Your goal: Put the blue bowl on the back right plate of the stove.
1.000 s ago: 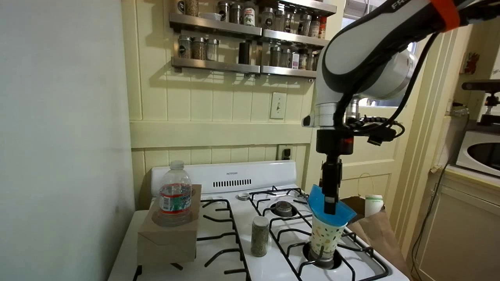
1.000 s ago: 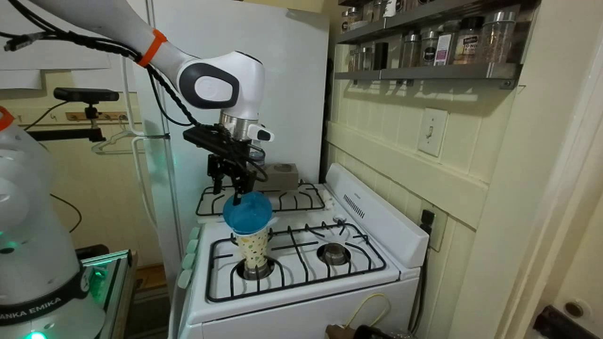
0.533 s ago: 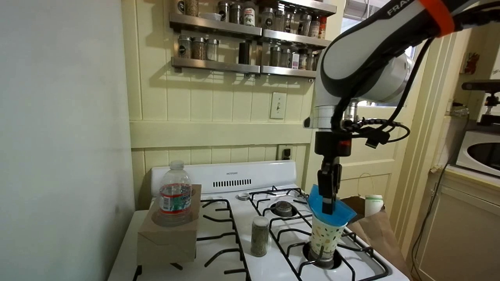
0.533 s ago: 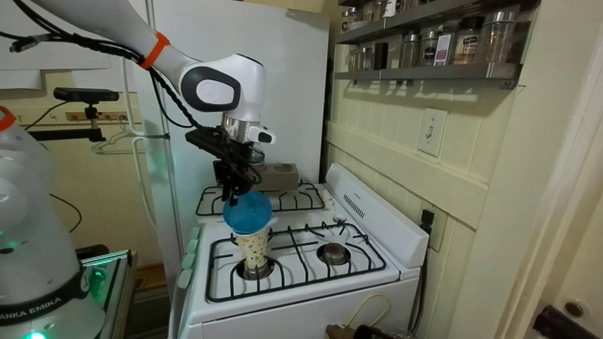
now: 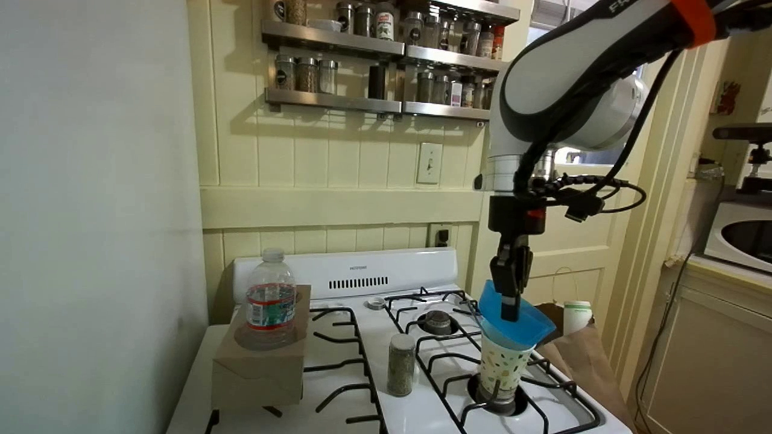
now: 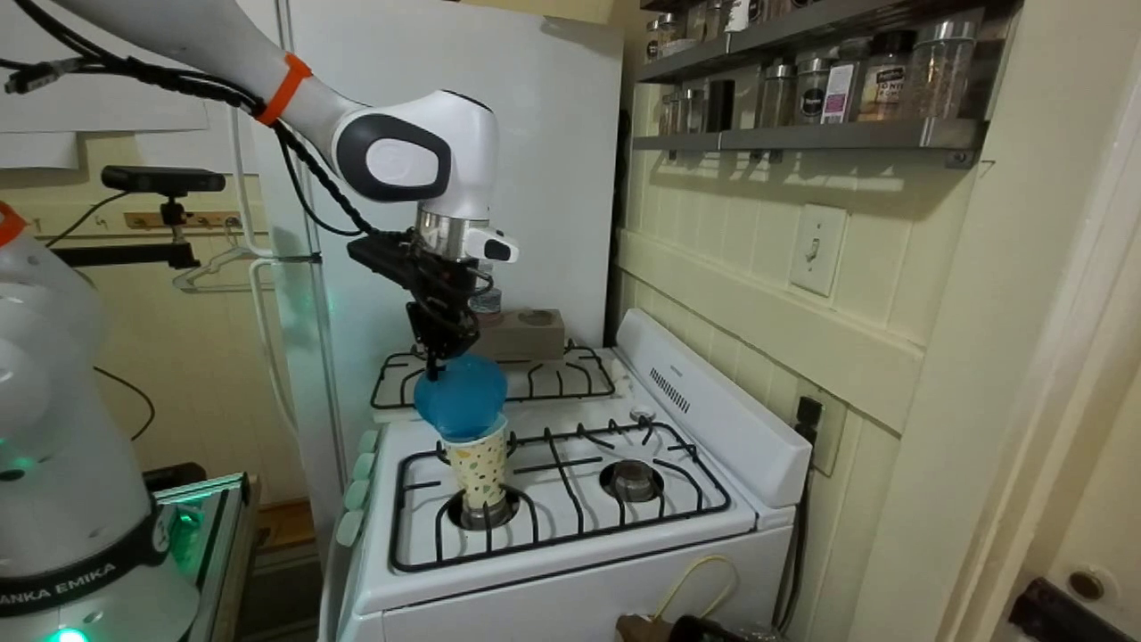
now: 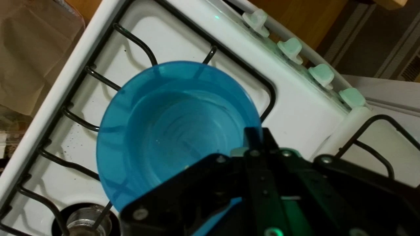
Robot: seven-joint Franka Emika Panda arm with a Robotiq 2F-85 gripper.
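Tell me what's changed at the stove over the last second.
The claw was open; it has since closed on the blue bowl and lifted it slightly. The patterned cup beneath, herb-filled jar and plastic bottle stayed put.

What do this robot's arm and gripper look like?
The arm is rounded and white, with a dark oval ring, an orange band, a silvery collar and black cables running along it. The gripper is black and angular, with bolt heads showing in the wrist view. White lettering on the black base band reads "ANKA EMIKA", its start cut off.
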